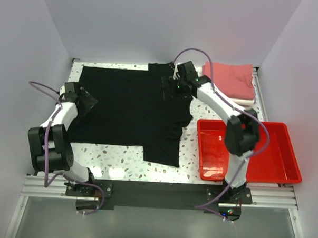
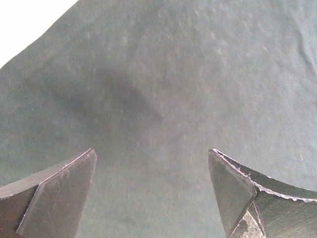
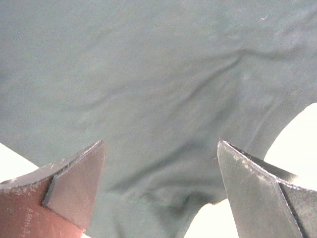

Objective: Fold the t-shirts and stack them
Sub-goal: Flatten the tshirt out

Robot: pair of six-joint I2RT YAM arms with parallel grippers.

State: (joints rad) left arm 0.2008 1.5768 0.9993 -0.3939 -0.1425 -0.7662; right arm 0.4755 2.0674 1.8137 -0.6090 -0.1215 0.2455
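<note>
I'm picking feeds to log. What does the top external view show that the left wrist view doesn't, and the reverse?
Only top external: the right arm, the red tray, the salmon-pink t-shirt on a white t-shirt, and the full outline of the black t-shirt. Only left wrist: the left jaws standing wide open, nothing between them. Both: the black t-shirt lying flat.

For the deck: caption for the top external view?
Left arm and right arm over a spread black t-shirt; pink shirt on white shirt at back right, red tray front right.
</note>
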